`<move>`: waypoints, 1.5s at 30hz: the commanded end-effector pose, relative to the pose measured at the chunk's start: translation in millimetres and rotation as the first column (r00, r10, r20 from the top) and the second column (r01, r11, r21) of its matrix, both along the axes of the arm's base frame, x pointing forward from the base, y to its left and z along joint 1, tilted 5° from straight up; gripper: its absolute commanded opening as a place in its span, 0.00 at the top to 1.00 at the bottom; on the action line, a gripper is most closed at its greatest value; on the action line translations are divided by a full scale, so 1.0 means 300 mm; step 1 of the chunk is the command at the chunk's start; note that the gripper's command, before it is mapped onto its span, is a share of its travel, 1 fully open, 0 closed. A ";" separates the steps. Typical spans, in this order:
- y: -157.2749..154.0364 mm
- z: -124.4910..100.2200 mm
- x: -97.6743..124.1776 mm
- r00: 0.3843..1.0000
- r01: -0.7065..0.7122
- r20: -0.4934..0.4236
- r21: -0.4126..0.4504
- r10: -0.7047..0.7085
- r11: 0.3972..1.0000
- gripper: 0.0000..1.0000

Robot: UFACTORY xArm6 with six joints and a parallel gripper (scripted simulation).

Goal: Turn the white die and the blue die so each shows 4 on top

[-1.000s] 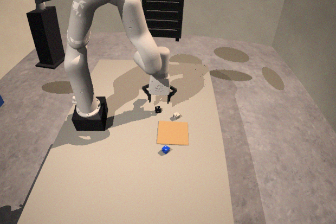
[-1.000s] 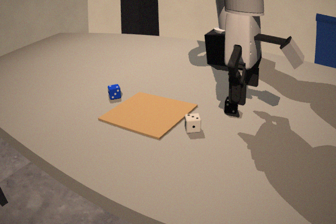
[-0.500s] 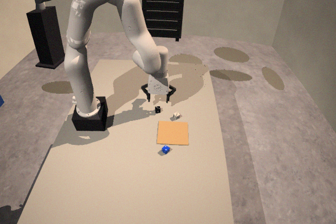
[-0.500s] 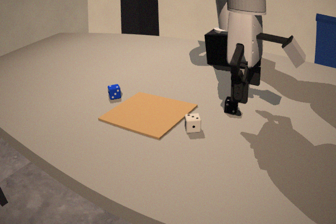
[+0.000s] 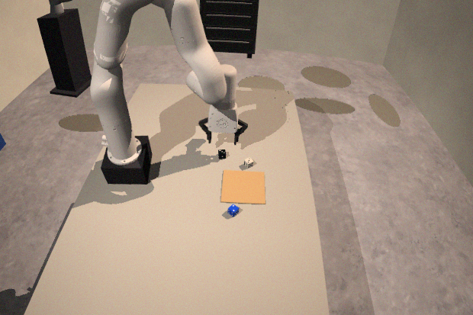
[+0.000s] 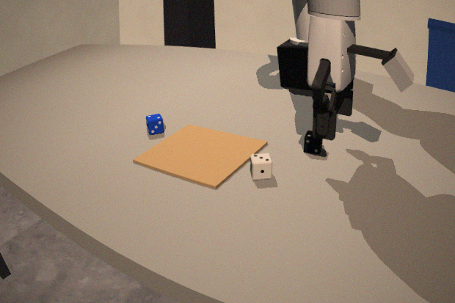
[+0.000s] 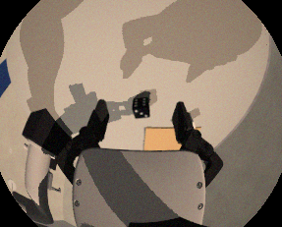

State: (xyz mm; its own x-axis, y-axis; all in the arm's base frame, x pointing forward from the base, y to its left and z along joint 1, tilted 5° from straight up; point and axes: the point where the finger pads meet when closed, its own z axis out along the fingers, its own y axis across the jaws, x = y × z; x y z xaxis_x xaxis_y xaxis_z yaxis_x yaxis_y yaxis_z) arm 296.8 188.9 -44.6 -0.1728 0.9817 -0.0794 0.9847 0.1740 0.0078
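My gripper (image 5: pixel 223 143) (image 6: pixel 334 126) (image 7: pixel 141 108) is open and empty, with its fingertips above and to either side of the black die (image 5: pixel 221 154) (image 6: pixel 310 143) (image 7: pixel 141 108). The black die lies flat on the table; its pips are too small to count surely. The white die (image 5: pixel 249 162) (image 6: pixel 260 167) lies flat on the table just beside the mat (image 5: pixel 242 187) (image 6: pixel 200 155) (image 7: pixel 157 140), three pips on top, one on a side. The blue die (image 5: pixel 233 210) (image 6: pixel 155 124) lies off the mat's opposite side, seemingly two on top, three on a side. The orange mat lies flat and bare.
The robot's black base (image 5: pixel 126 171) (image 6: pixel 292 67) stands on the table (image 5: pixel 172 257) (image 6: pixel 110 89), left of the dice in the top view. The arm's shadow falls behind and around the black die. A black drawer cabinet (image 5: pixel 229 17) stands beyond the table.
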 end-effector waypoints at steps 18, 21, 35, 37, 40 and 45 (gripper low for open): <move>0.010 0.095 0.002 1.000 0.000 0.003 0.002 0.000 1.000 0.00; 0.012 0.120 0.001 1.000 0.000 0.003 0.002 0.000 1.000 0.00; 0.029 0.356 -0.005 1.000 0.000 0.003 0.002 0.000 1.000 0.00; 0.029 0.356 -0.005 1.000 0.000 0.003 0.002 0.000 1.000 0.00; 0.029 0.356 -0.005 1.000 0.000 0.003 0.002 0.000 1.000 0.00; 0.028 0.356 0.001 1.000 0.015 0.004 0.002 -0.015 1.000 0.00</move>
State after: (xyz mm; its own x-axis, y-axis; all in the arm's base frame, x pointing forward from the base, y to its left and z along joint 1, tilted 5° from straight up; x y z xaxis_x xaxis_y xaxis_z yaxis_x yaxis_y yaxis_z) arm 294.0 196.6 60.7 -0.1725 0.9817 -0.0802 0.9848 0.1736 0.0064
